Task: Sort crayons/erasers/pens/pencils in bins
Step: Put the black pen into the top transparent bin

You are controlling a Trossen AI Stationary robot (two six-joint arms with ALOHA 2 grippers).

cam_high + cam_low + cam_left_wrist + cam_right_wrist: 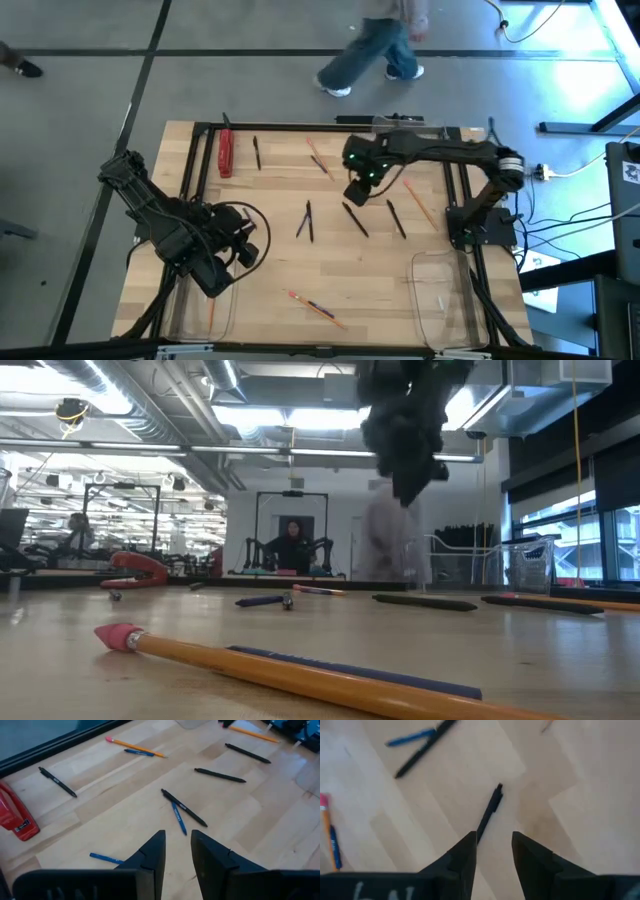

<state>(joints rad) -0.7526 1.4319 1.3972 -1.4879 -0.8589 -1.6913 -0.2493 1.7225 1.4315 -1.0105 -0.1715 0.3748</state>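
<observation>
The right end effector (492,851), fingers apart, hovers above a black pen (490,812) lying on the surface mid-table, its long axis running forward between the fingers, far from the left arm

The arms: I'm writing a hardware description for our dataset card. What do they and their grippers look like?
Both arms are black, built of jointed segments with cables looped along them. The left gripper ends in two flat, dark, wedge-shaped fingers that taper to the tips. The right gripper has the same pair. In the high view a small green light shows by the right gripper.
</observation>
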